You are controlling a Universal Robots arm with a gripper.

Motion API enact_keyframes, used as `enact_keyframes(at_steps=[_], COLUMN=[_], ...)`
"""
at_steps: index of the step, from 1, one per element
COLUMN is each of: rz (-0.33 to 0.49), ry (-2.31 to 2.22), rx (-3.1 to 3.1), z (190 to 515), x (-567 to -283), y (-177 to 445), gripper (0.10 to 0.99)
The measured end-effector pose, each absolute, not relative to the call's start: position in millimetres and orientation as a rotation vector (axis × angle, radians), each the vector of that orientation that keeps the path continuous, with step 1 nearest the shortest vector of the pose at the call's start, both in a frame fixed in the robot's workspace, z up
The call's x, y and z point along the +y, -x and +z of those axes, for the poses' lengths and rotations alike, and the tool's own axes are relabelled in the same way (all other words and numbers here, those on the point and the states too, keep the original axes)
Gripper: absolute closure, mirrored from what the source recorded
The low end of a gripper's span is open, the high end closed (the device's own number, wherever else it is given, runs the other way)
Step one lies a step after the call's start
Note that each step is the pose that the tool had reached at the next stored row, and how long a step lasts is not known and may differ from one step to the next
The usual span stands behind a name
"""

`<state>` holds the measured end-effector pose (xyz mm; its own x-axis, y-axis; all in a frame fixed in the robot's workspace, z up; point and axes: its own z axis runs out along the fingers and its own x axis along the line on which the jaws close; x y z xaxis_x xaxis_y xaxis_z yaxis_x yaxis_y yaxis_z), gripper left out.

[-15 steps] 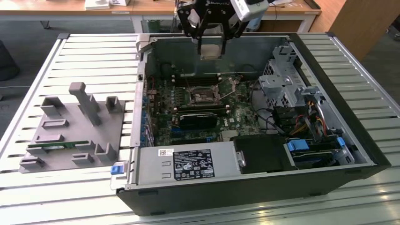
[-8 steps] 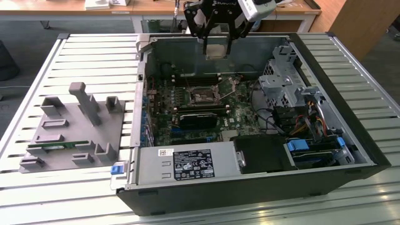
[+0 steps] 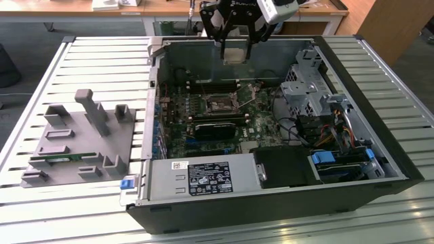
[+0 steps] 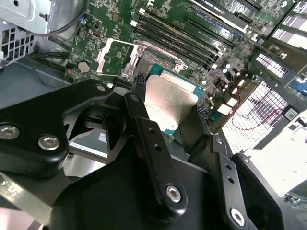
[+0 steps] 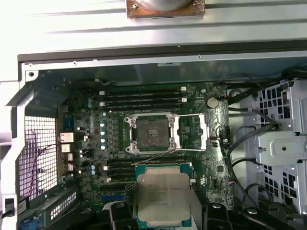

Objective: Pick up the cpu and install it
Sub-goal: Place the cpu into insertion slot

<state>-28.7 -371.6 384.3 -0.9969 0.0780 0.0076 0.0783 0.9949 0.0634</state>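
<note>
The cpu (image 3: 235,55), a flat square chip with a shiny silver top, hangs above the open computer case, and my gripper (image 3: 235,47) is shut on its edges. In both wrist views the cpu (image 5: 163,194) (image 4: 170,100) sits between my black fingers (image 4: 144,134). The motherboard socket (image 5: 152,133) lies below it with its metal frame (image 5: 192,132) swung open and nothing in its black seat. In the exterior view the socket (image 3: 220,104) is in the middle of the board, nearer the camera than the gripper.
A grey holder block (image 3: 74,147) with a green memory stick (image 3: 64,158) lies on the slatted table at the exterior view's left. Inside the case, memory slots (image 5: 144,98) flank the socket. A drive cage (image 3: 308,86), cables (image 3: 298,127) and a power supply (image 3: 203,178) also crowd it.
</note>
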Motion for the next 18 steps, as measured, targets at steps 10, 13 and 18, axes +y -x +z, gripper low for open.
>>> enact_keyframes(at_steps=[10,13,18], rz=[-0.099,-0.099,-0.099], ry=[0.337,0.399,0.504], rx=[-3.121,-3.115,-3.102], z=[383.1,382.8,382.5], x=[-370.9,-370.7,-370.1], y=[28.7,28.8,28.7], gripper=[0.553,0.553,0.553])
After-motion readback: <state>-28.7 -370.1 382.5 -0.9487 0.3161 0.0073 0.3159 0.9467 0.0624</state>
